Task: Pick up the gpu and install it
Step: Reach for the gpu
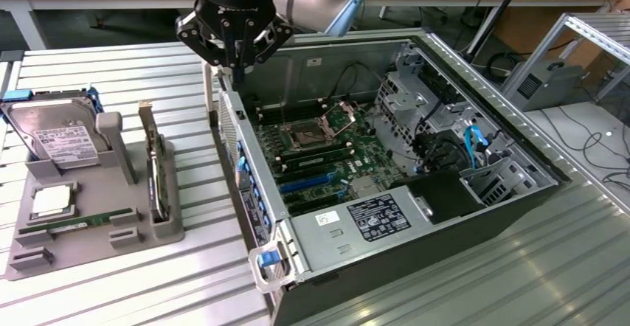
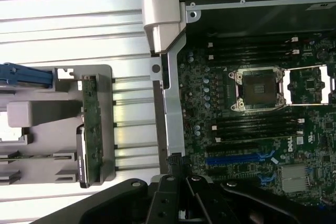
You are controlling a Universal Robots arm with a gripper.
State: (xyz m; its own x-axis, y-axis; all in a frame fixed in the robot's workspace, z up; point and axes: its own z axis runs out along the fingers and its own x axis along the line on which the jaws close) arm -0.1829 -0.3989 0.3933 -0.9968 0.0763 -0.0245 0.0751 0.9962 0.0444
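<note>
The gripper (image 1: 236, 70) (image 2: 176, 161) looks pinched shut with nothing in it, hanging right over the side wall of the open PC case (image 1: 325, 60), on the side facing the parts holder. The gpu (image 1: 153, 165) (image 2: 90, 129) is untouched, standing on edge in the grey holder (image 1: 88, 241) to the exterior view's left of the case. The hard drive (image 1: 59, 138) and memory stick (image 1: 84, 221) share that holder, and the motherboard's empty CPU socket (image 1: 313, 130) (image 2: 257, 88) sits inside the case.

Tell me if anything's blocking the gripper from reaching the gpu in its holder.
Nothing visible does. The gripper hangs over the computer case's wall. The gpu stands on edge in the grey holder, its top edge exposed, with bare table between them.
</note>
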